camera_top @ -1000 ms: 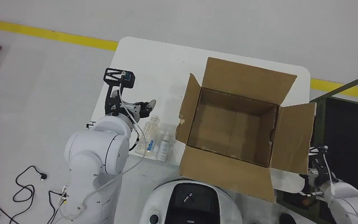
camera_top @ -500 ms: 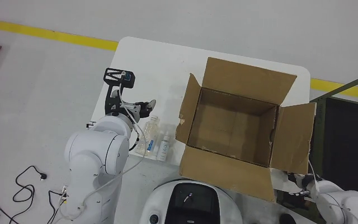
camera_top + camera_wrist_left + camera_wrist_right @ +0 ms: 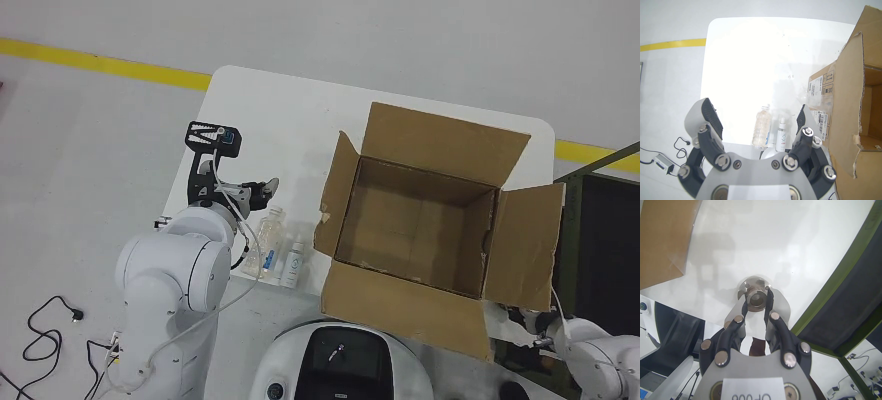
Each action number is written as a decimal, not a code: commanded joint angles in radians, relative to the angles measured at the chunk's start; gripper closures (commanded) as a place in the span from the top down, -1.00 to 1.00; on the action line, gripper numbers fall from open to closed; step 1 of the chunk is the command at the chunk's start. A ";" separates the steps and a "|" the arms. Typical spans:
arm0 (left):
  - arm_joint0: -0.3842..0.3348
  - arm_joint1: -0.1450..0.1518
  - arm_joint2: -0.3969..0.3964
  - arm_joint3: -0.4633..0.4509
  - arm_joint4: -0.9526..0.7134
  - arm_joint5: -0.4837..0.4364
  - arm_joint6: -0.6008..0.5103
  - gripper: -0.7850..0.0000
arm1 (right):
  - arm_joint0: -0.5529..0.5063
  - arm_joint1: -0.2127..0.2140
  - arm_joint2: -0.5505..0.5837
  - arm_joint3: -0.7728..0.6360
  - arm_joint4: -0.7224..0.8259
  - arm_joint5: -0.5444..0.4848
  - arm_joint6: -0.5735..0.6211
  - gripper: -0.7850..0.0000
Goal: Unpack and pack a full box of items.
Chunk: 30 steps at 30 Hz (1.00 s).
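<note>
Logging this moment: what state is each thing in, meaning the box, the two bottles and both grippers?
Cardboard box: open, flaps folded out, nothing visible inside.
Clear bottle: lying on the table beside the box.
Spray bottle: lying next to the clear bottle.
Left gripper: open, empty.
Right gripper: shut on the metal fitting.
Metal fitting: clamped between the right gripper's fingers.

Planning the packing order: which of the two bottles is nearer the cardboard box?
The small white spray bottle; the larger clear ribbed bottle sits on its far side from the cardboard box.
</note>
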<state>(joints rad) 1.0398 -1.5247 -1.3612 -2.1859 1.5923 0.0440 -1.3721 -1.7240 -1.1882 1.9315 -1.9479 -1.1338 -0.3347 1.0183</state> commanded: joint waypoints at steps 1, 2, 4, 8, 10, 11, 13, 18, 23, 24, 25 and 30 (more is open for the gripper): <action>0.000 0.000 0.000 0.000 0.000 0.000 0.000 1.00 | 0.000 0.002 0.000 -0.001 0.004 -0.002 0.007 -1.00; 0.000 0.000 0.000 0.000 0.000 0.000 0.000 1.00 | 0.001 0.003 -0.001 0.000 0.003 -0.001 0.007 -1.00; 0.000 0.000 0.000 0.000 0.000 0.000 0.000 1.00 | 0.001 0.005 -0.006 0.010 -0.001 0.002 0.006 -1.00; 0.000 0.000 0.000 0.000 0.000 0.000 0.000 1.00 | 0.008 0.008 -0.019 0.026 -0.012 0.010 0.003 -1.00; 0.000 0.000 0.000 0.000 0.000 0.000 0.000 1.00 | 0.012 0.010 -0.025 0.032 -0.017 0.012 0.002 -1.00; 0.000 0.000 0.000 0.000 0.000 0.000 0.000 1.00 | 0.013 0.010 -0.027 0.034 -0.018 0.014 0.002 -0.82; 0.000 0.000 0.000 0.000 0.000 0.000 0.000 1.00 | 0.017 0.012 -0.026 0.030 -0.014 0.019 0.004 -0.44; 0.000 0.000 0.000 0.000 0.000 0.000 0.000 1.00 | 0.011 0.017 -0.008 0.005 0.013 0.020 0.015 0.57; 0.000 0.000 0.000 0.000 0.000 0.000 0.000 1.00 | 0.013 0.021 -0.004 0.011 0.030 0.022 0.019 0.80; 0.000 0.000 0.000 0.000 0.000 0.000 0.000 1.00 | 0.013 0.022 -0.001 0.009 0.038 0.025 0.018 0.83; 0.000 0.000 0.000 0.000 0.000 0.000 0.000 1.00 | 0.013 0.023 0.004 0.004 0.048 0.025 0.016 0.84; 0.000 0.000 0.000 0.000 0.000 0.000 0.000 1.00 | 0.000 0.029 0.086 -0.039 0.108 0.035 0.009 0.50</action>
<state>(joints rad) 1.0398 -1.5247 -1.3612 -2.1859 1.5923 0.0440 -1.3721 -1.7208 -1.1609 1.9969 -1.9766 -1.0368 -0.2994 1.0278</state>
